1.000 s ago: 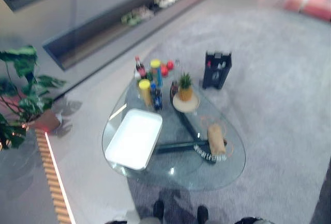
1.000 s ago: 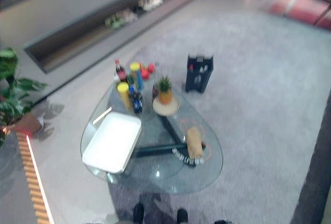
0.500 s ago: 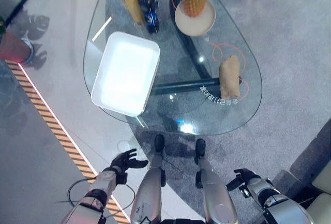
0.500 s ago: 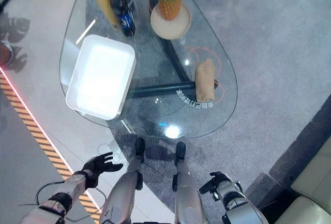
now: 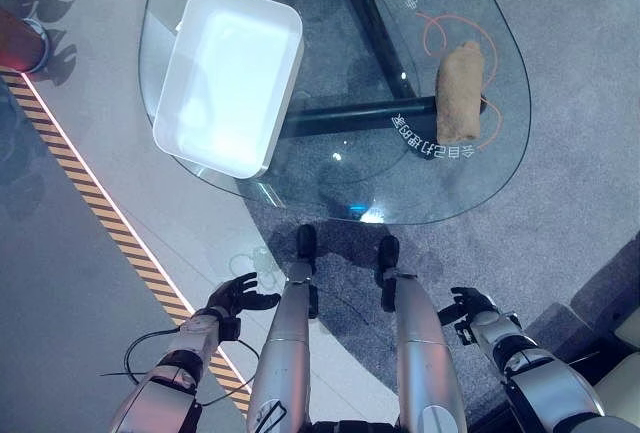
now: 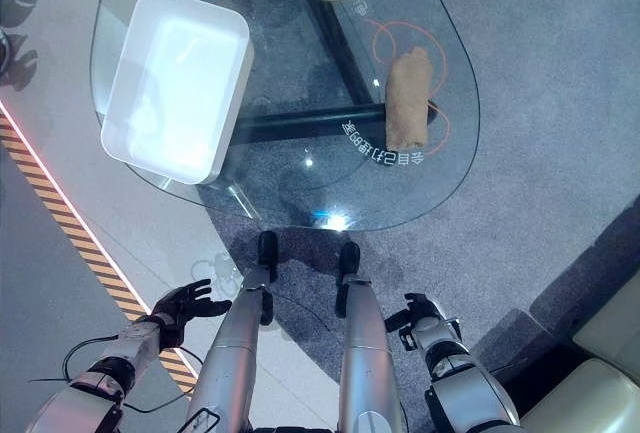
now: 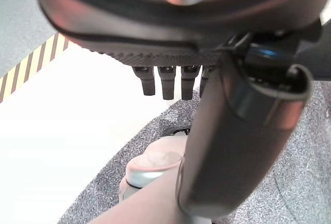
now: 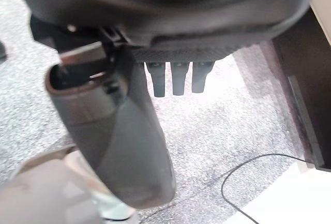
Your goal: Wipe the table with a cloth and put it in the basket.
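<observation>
- Between the earlier frames and now the whole picture has slid: the camera has tipped further down, so the glass table [image 5: 330, 168] sits higher in the head views, while the things on it keep their places relative to one another.
- Both hands stay low at the robot's sides, well short of the table's near edge.
- Left hand [image 5: 238, 295] hangs over the pale floor with fingers spread and relaxed, holding nothing; its wrist view shows straight fingers [image 7: 164, 81] over bare floor and carpet.
- Right hand [image 5: 470, 307] hangs over the grey carpet, fingers loosely extended and empty; its wrist view agrees.
- Rolled tan cloth [image 5: 459, 91] lies on the table's right half, untouched, with its long axis running roughly away from the robot.
- White rectangular basket [image 5: 228, 76] sits on the table's left half, well apart from the cloth.
- Judging by the layout, the cloth lies ahead of and above the right hand, so the right arm looks the nearer one for the pick-up; wiping has not begun.
</observation>
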Motion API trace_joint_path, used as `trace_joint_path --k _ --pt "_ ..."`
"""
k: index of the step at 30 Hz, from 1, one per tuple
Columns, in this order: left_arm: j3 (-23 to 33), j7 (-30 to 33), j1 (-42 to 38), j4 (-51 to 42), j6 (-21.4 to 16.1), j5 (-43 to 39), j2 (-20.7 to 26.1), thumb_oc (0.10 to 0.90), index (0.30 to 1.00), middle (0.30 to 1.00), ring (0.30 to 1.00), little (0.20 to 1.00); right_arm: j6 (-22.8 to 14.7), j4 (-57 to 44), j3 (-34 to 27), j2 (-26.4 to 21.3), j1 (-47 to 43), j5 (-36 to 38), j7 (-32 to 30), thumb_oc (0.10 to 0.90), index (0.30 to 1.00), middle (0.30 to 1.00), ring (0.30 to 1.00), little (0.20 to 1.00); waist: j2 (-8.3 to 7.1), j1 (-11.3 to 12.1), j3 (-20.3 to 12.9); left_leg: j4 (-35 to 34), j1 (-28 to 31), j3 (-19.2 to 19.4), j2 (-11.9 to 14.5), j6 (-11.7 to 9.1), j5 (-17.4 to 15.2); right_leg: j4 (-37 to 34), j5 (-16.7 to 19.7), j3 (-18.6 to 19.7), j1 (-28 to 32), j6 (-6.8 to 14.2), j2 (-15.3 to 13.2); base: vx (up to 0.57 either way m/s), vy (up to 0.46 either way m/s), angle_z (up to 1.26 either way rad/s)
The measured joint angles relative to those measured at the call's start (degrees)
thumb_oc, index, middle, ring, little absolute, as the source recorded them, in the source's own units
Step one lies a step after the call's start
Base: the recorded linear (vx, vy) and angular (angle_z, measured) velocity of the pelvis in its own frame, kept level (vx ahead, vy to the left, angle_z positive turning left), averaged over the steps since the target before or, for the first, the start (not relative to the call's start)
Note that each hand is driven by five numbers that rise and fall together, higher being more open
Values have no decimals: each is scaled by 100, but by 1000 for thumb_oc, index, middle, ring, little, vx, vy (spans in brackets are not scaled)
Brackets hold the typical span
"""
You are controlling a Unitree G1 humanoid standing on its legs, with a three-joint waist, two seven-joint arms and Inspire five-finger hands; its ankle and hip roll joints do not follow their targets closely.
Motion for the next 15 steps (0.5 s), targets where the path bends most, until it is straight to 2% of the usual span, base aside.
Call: trace_joint_path --k 4,15 --pt "-10 -1 -74 -2 -49 -19 -5 800 900 900 900 900 -107 -7 3 9 -48 2 -35 800 900 900 900 900 -4 1 14 156 -219 -1 -8 0 -1 74 0 7 -191 0 1 0 0 0" --pt "-30 -2 -78 9 -104 -18 -30 800 900 900 900 900 -350 -9 -4 8 -153 119 -316 800 900 900 900 900 -26 6 44 169 -269 -5 -51 9 -19 92 -2 5 -214 -3 -7 8 -11 2"
